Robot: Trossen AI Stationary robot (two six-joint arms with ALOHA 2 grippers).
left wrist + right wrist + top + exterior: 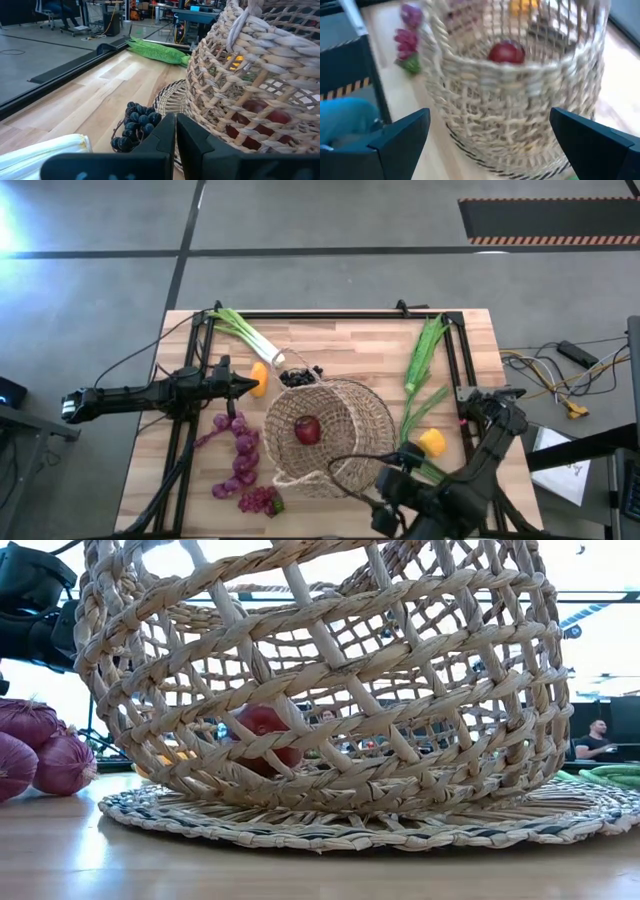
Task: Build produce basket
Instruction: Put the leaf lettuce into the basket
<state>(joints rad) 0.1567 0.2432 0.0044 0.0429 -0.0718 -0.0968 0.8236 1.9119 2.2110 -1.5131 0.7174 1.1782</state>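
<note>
So the bench (330, 345) is butcher-block wood, and the wicker basket (335, 430) sits mid-bench on a flat woven mat (330, 825) that the low and left wrist views show. Basket's upright, mouth up, with a red apple (307, 429) inside on the bottom; the right wrist view catches it through the rim.

The leek (250, 340) lies at the far left corner, long axis diagonal, white end pointing toward the basket. Long green leaves (428, 350) run lengthwise along the right side. Purple bunches (238, 455) trail down left of the basket, with a pink-red bunch (260, 500) at the near end.

The left wrist view shows dark grapes (137, 125) just beside the basket wall, right ahead of the left claw (176, 131), which is pinched closed on nothing. The right claw (490, 132) is spread wide, empty, facing the basket from the near side. An orange piece (432, 442) sits right of the basket.
</note>
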